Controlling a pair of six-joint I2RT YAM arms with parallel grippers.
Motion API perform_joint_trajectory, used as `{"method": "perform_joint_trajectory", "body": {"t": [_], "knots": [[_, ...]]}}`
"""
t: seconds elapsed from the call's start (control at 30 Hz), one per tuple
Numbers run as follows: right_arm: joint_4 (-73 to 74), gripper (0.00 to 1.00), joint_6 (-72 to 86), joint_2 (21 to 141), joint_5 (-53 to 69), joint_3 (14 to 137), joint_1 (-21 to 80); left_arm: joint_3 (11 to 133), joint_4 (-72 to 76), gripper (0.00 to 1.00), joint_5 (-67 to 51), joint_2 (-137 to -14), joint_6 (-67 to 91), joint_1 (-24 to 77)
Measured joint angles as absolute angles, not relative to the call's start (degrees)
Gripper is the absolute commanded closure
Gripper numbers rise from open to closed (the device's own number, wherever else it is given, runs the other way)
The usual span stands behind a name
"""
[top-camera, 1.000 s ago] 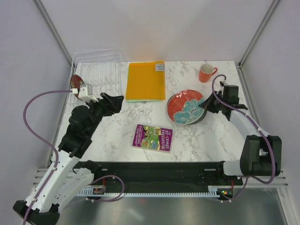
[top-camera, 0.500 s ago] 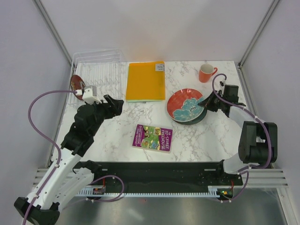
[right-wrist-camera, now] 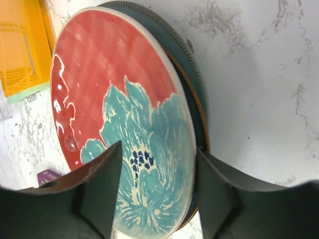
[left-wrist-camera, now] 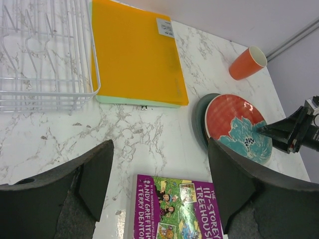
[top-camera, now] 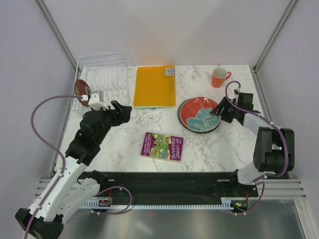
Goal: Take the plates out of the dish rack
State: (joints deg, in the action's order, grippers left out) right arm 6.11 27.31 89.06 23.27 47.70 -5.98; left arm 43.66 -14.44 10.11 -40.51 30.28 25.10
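Note:
The red plate with teal blotches [top-camera: 198, 113] lies flat on a stack of darker plates [right-wrist-camera: 192, 79] right of centre. My right gripper [top-camera: 219, 110] is open at its right rim. In the right wrist view the fingers [right-wrist-camera: 99, 189] straddle that rim [right-wrist-camera: 157, 174] with gaps on both sides. The clear dish rack [top-camera: 102, 74] with wire dividers stands at the back left. A small dark red plate [top-camera: 81, 88] stands on edge at its near left corner. My left gripper [top-camera: 122, 108] hovers open and empty, near the rack's front edge and above the marble.
An orange folder [top-camera: 155, 85] lies between the rack and the plate stack. An orange mug [top-camera: 219, 77] stands at the back right. A purple book [top-camera: 162, 146] lies in the middle near the front, under my left gripper [left-wrist-camera: 159, 169] in the left wrist view.
The right gripper lowered the tilted red plate flat onto the stack and opened its jaws. The left arm shifted slightly and stayed open.

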Motion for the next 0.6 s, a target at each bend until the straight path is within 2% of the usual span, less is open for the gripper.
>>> {"method": "perform_joint_trajectory", "body": {"t": [0.13, 0.37, 0.6], "knots": [[5.61, 0.19, 27.14, 88.84, 23.75, 47.88, -5.76, 43.66, -14.46, 0.18, 10.07, -40.86, 30.28, 25.1], [9.98, 0.15, 24.88, 88.31, 21.58, 50.19, -5.32, 43.86, -15.22, 0.11, 13.74, -40.95, 27.92, 25.1], [16.14, 0.14, 21.47, 87.15, 12.56, 51.77, -5.76, 49.04, -17.26, 0.11, 19.81, -44.84, 22.79, 25.08]]}}
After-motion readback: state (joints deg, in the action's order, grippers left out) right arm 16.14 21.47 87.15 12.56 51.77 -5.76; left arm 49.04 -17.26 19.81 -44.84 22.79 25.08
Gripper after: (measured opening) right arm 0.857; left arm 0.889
